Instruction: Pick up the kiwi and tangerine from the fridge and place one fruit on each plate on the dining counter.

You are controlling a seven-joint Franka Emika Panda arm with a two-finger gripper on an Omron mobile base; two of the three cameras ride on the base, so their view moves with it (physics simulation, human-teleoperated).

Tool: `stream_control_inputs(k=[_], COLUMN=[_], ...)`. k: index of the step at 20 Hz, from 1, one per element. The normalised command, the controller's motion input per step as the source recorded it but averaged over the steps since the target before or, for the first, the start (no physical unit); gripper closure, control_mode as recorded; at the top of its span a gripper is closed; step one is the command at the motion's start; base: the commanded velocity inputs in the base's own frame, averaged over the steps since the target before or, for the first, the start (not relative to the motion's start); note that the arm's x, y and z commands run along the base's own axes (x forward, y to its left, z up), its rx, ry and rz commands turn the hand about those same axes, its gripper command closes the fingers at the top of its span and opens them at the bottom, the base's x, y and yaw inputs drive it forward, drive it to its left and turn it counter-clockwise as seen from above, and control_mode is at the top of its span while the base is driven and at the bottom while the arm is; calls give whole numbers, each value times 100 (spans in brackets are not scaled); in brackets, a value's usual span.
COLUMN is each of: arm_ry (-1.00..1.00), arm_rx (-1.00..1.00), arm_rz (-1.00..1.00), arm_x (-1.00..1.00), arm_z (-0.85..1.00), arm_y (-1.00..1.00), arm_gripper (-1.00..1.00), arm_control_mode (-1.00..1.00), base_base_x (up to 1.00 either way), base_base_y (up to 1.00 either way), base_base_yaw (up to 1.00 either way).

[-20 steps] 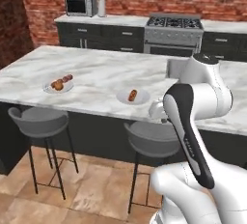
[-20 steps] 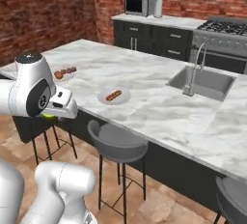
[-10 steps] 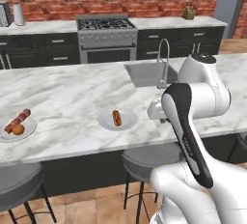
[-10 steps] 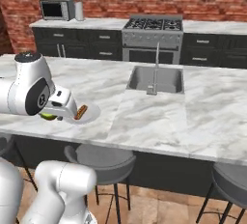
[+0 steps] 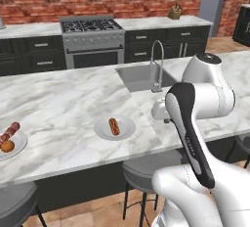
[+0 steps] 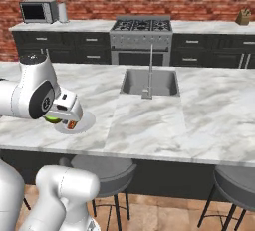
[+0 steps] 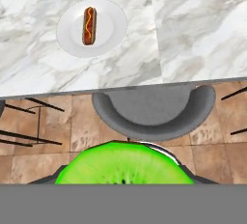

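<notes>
Pincer (image 6: pixel 56 119) clamped on the kiwi (image 7: pixel 124 164), its bright green cut face bulging at the bottom of the hand view, a sliver of the same green showing under the white hand in the right base view. Carried high and level, clear of the worktop (image 5: pixel 58 108), apparently for transport rather than release: directly beneath the fruit in the hand view lie a grey bar stool (image 7: pixel 153 109) and tiled floor, not marble. Just ahead, near the worktop's front edge, a round white plate (image 7: pixel 108 27) bearing a small hot dog (image 7: pixel 88 25) striped with mustard; the likely drop point, with bare rim beside the sausage. Further along to the left in the left base view, a second plate (image 5: pixel 17 147) at the frame's edge holding a sausage and a brownish lump. Beyond, steel sink (image 5: pixel 144 77) and faucet (image 5: pixel 157 64) set into the island, then gas stove (image 5: pixel 90 25) against the brick wall. Still needed, by this reading: a forward reach over the plate before letting go.
</notes>
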Motion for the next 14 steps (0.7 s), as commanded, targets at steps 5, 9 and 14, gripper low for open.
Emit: stream_control_inputs(k=[5,9,14], arm_ry=[0,0,0], arm_rx=[0,0,-1], arm_rz=[0,0,-2], arm_x=[0,0,25], arm_z=[0,0,-1], arm_y=[0,0,23], arm_gripper=[100,100,100], arm_control_mode=[100,100,-100], base_base_x=[39,31,10], base_base_y=[48,52,19], base_base_yaw=[-3,0,0])
